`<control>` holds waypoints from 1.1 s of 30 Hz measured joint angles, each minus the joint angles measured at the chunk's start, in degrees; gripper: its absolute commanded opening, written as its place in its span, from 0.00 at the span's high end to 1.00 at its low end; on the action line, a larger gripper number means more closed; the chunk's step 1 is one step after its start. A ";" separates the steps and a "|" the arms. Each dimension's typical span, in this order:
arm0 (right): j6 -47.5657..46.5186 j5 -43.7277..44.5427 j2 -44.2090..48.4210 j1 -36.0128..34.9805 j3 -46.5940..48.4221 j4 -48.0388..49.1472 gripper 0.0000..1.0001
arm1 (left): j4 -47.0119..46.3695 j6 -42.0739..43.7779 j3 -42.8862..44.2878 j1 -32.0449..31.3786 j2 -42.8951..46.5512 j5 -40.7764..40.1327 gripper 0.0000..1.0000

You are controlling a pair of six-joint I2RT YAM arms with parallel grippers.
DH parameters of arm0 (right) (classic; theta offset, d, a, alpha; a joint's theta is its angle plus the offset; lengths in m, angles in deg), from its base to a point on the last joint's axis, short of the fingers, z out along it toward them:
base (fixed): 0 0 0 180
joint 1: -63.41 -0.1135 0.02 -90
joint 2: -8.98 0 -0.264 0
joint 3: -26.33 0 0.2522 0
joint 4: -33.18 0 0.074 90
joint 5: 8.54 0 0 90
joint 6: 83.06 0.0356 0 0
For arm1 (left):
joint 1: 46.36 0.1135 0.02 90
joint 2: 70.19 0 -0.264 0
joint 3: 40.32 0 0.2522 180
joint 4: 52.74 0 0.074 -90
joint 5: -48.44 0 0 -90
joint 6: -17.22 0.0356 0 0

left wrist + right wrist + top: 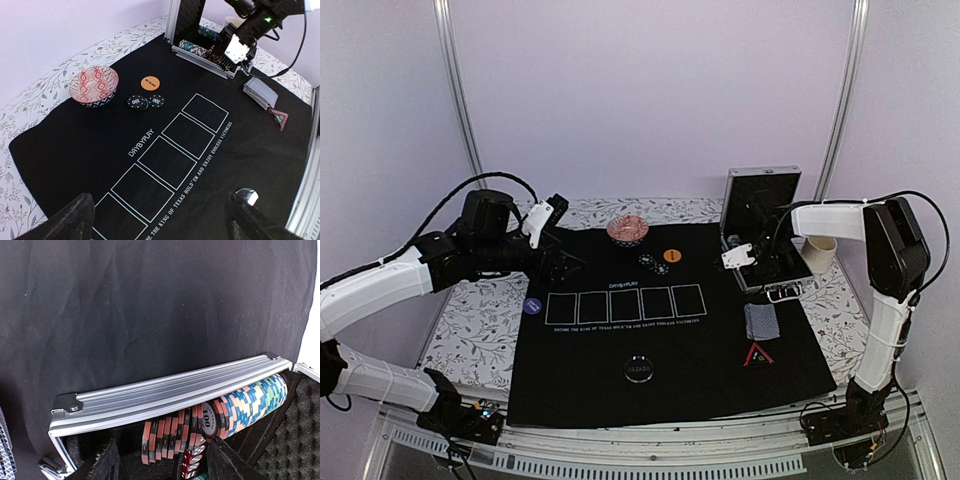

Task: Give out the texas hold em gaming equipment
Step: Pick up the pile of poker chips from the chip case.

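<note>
Your right gripper [162, 457] hung with its jaws apart, astride the row of red-striped poker chips [170, 432] standing on edge in the open silver metal case [170, 392] at the far right of the surface [470, 330]. A gap showed on one side, so nothing was clamped. I judge you were at the chip pickup: next, close squarely and lift straight up, clear of the case's ribbed rim. Your left gripper [160, 220] hovered wide open and empty over the large black mat [75, 150], where room lay open.
</note>
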 measured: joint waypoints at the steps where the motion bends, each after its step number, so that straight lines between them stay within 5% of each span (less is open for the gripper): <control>1: -0.02 -0.02 -0.02 0.00 0.13 -0.26 0.40 | 0.00 0.00 0.00 0.00 0.00 0.00 0.08; 17: -0.02 2.08 -5.05 0.13 4.50 -1.95 0.47 | 0.00 0.00 0.00 0.02 0.00 0.09 0.08; 28: 0.00 4.39 -6.05 0.17 4.87 -0.57 0.93 | 0.00 0.00 -0.37 0.02 0.00 0.11 0.08; 33: 0.13 4.76 -6.01 0.00 4.81 -0.46 0.98 | 0.00 0.00 -0.46 0.02 0.00 0.13 0.08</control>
